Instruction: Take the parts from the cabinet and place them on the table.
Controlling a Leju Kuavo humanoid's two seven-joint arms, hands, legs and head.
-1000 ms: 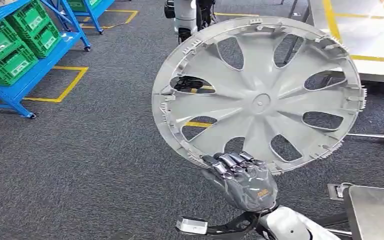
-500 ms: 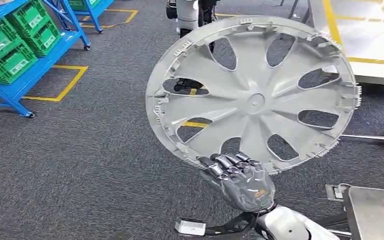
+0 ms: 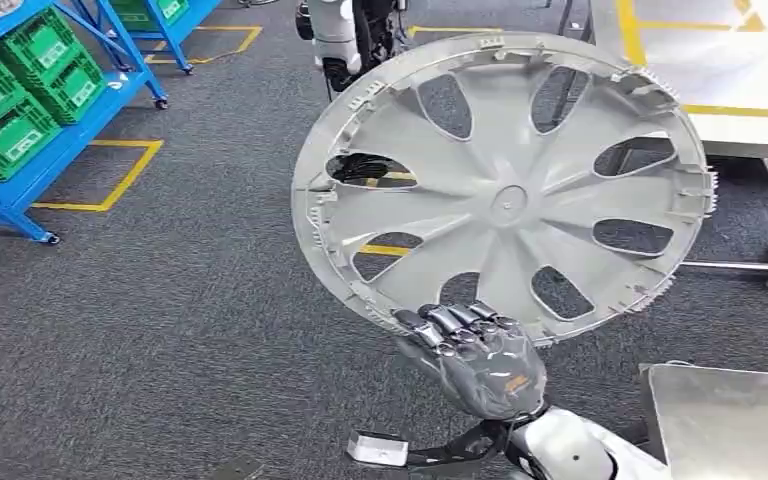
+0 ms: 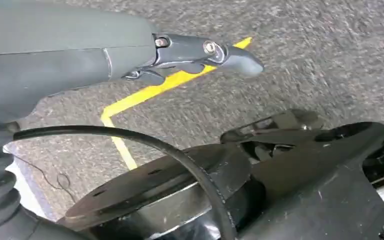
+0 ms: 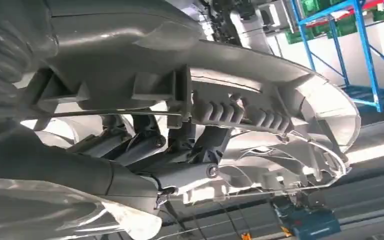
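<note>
Right hand (image 3: 485, 360): grips the lower rim of the wheel cover, fingers curled over its edge.
Wheel cover (image 3: 505, 185): grey, spoked, held up tilted above the carpet floor (image 3: 160, 330), inner side facing the head view.
Left hand (image 4: 130, 52): thumb extended over the carpet; cannot tell whether open or closed.
Tabletop (image 3: 730, 420): metal corner at lower right, near the right arm.
Blue rack (image 3: 35, 170): green crates (image 3: 20, 95) on it, far left.
</note>
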